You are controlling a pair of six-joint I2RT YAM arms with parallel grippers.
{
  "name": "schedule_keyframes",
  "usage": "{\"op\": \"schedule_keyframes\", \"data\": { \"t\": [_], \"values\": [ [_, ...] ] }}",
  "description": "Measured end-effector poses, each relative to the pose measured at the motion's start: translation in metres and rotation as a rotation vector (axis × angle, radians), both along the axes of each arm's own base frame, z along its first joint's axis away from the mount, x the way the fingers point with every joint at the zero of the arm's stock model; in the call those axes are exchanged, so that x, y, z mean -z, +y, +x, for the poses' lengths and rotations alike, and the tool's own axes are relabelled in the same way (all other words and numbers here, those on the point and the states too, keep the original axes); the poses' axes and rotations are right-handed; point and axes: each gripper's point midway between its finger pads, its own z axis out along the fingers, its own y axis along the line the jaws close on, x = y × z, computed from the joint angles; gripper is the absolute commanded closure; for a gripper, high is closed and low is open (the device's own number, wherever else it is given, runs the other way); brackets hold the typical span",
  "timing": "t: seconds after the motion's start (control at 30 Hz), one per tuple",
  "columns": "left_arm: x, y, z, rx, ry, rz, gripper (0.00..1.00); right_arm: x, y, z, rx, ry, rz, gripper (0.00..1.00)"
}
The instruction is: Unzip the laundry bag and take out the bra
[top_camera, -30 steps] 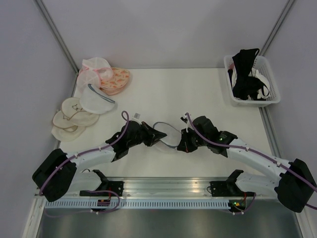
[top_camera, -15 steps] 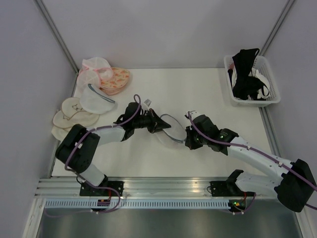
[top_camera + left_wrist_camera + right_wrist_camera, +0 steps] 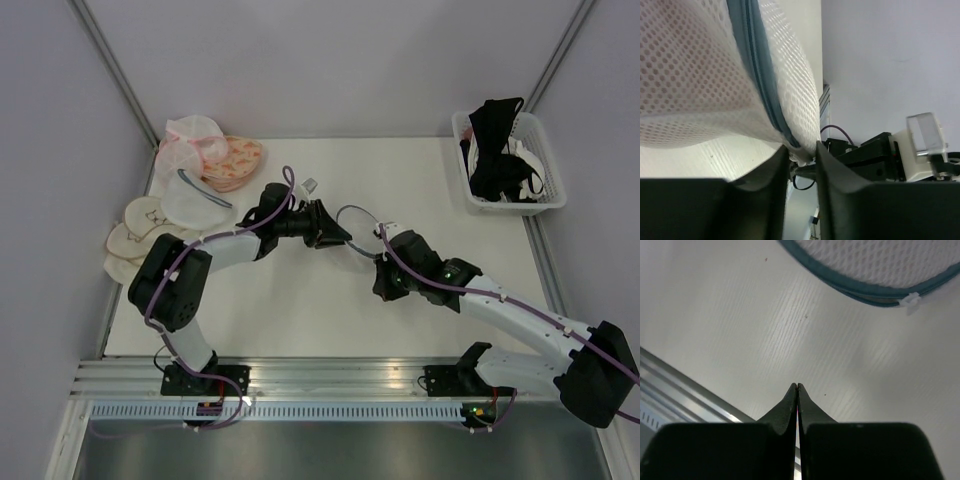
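White mesh laundry bag (image 3: 700, 75), rimmed by a grey-blue zipper (image 3: 760, 75), bulges before parted left fingers (image 3: 765, 200); right fingers (image 3: 780, 415) pressed together.

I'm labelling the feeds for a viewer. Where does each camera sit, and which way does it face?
Top external: above and behind the arm bases, looking down on the table, the left arm, the right arm and the laundry bag.
Left wrist: on the left arm, looking along its parted left pincer at the bag's mesh and zipper rim.
Right wrist: on the right arm, looking down past its shut right pincer at the table, bag rim at top.
Shared: all three show the laundry bag.
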Motion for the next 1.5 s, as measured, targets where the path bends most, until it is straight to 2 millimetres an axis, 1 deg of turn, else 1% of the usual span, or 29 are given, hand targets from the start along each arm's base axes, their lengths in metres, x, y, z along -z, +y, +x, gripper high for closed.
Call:
{"op": "schedule_keyframes", "data": {
  "t": [0.03, 0.07, 0.17, 0.23, 0.37, 0.4, 0.47, 0.5, 0.57, 0.67, 0.83, 0.9, 1.0, 1.1, 1.2, 1.37, 1.5],
  "values": [
    [0.006, 0.003, -0.003, 0.003, 0.008, 0.013, 0.82, -0.001, -0.002, 0.003, 0.021, -0.01, -0.011, 1.0],
    [0.011, 0.006, -0.005, 0.002, 0.019, 0.024, 0.98, -0.002, -0.005, 0.007, 0.043, -0.024, -0.025, 0.99],
    [0.031, 0.018, -0.012, -0.007, 0.056, 0.055, 0.98, -0.007, -0.015, 0.021, 0.121, -0.071, -0.059, 0.99],
    [0.041, 0.024, -0.016, -0.008, 0.082, 0.067, 0.98, -0.009, -0.022, 0.029, 0.172, -0.094, -0.076, 1.0],
    [0.052, 0.03, -0.022, 0.021, 0.109, 0.06, 0.98, -0.016, -0.038, 0.041, 0.256, -0.127, -0.085, 1.0],
    [0.054, 0.032, -0.023, 0.031, 0.116, 0.054, 0.98, -0.018, -0.041, 0.043, 0.266, -0.132, -0.083, 0.9],
    [0.058, 0.035, -0.025, 0.045, 0.13, 0.047, 0.98, -0.021, -0.045, 0.048, 0.279, -0.132, -0.081, 0.54],
    [0.059, 0.037, -0.026, 0.057, 0.136, 0.042, 0.98, -0.021, -0.045, 0.05, 0.269, -0.127, -0.084, 0.38],
    [0.062, 0.04, -0.028, 0.081, 0.14, 0.034, 0.98, -0.018, -0.043, 0.052, 0.242, -0.112, -0.089, 0.33],
    [0.064, 0.043, -0.027, 0.116, 0.145, 0.025, 0.98, -0.011, -0.035, 0.049, 0.193, -0.079, -0.079, 0.34],
    [0.061, 0.041, -0.021, 0.165, 0.141, 0.003, 0.98, -0.006, -0.01, 0.049, 0.105, -0.05, -0.006, 0.41],
    [0.061, 0.04, -0.018, 0.18, 0.14, -0.005, 0.98, -0.001, 0.0, 0.05, 0.073, -0.028, 0.018, 0.44],
    [0.062, 0.04, -0.014, 0.193, 0.145, -0.011, 0.98, 0.014, 0.011, 0.051, 0.039, 0.014, 0.027, 0.44],
    [0.064, 0.043, -0.01, 0.192, 0.154, -0.013, 0.98, 0.034, 0.013, 0.053, 0.031, 0.051, -0.005, 0.44],
    [0.067, 0.049, -0.004, 0.186, 0.164, -0.016, 0.98, 0.048, 0.009, 0.054, 0.036, 0.075, -0.044, 0.44],
    [0.074, 0.056, 0.004, 0.171, 0.175, -0.011, 0.98, 0.048, 0.007, 0.06, 0.049, 0.046, -0.056, 0.45],
    [0.08, 0.057, 0.004, 0.169, 0.192, -0.005, 0.98, 0.046, 0.008, 0.063, 0.046, 0.029, -0.054, 0.45]
  ]
}}
